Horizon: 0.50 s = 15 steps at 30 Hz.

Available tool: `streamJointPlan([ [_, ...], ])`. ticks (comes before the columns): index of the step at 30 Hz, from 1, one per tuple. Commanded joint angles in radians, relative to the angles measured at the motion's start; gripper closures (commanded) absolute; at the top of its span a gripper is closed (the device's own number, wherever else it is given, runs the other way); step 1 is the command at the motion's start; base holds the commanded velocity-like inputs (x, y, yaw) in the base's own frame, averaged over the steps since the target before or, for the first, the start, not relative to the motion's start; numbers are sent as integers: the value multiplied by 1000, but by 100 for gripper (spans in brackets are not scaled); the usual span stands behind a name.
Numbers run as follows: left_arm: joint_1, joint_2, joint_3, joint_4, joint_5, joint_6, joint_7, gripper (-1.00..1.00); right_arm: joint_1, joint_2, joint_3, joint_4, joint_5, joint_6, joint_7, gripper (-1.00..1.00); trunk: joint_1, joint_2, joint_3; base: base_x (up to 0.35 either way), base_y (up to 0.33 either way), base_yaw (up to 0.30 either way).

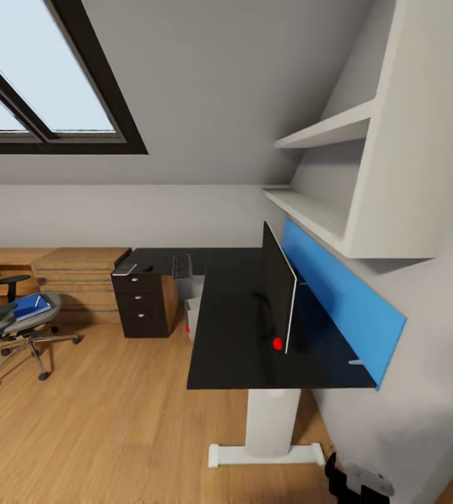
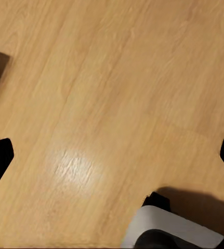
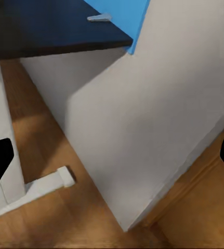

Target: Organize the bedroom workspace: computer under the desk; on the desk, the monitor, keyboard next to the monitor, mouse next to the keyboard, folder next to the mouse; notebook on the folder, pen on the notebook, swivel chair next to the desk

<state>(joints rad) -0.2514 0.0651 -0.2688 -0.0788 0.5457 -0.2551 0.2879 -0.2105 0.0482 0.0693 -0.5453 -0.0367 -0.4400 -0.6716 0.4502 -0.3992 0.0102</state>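
Note:
The desk [image 1: 233, 329] with its glossy black top stands against the right wall. On it the monitor [image 1: 280, 294] stands upright, seen nearly edge-on. The keyboard [image 1: 181, 266] lies on the desk's far wing. A thin grey slab, probably the notebook [image 1: 124, 269], rests over the dark drawer unit [image 1: 144, 304]. Under the desk is the light-grey computer [image 1: 193, 316]. At far left the swivel chair [image 1: 5, 318] carries the blue folder [image 1: 30, 306]. My left gripper [image 2: 114, 155] hangs open over bare floor. My right gripper [image 3: 114, 158] is open beside the desk's corner [image 3: 117, 39].
A light wooden drawer chest [image 1: 79, 276] sits by the back wall, left of the desk. White shelves [image 1: 324, 133] and a blue panel [image 1: 342, 301] line the right wall. The desk's white leg and foot [image 1: 268, 441] are close ahead. Open wooden floor [image 1: 100, 434] lies to the left.

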Motion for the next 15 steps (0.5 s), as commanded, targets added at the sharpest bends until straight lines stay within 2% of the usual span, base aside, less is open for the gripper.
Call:
streamJointPlan([
  [1,0,-2,-9,15,7,-11,-17,-100,0,-1,7,49,-3,-33,2,-100,0,-1,0,-292,-187,0],
  [3,0,-6,-9,25,7,-18,-31,-100,-1,-1,8,109,-3,-69,34,-100,0,-1,0,-287,-155,0],
  [6,0,-8,-9,28,7,-21,-36,-100,-1,-1,9,141,-3,-84,93,-100,0,-1,0,-156,-62,0],
  [11,0,-18,-9,29,8,-39,-38,-100,-1,1,7,170,-4,-93,222,-100,0,-1,0,-46,-18,0],
  [15,0,-40,-8,30,10,-50,-37,-100,-1,11,7,178,-4,-95,275,-100,0,-1,0,-10,-4,0],
])
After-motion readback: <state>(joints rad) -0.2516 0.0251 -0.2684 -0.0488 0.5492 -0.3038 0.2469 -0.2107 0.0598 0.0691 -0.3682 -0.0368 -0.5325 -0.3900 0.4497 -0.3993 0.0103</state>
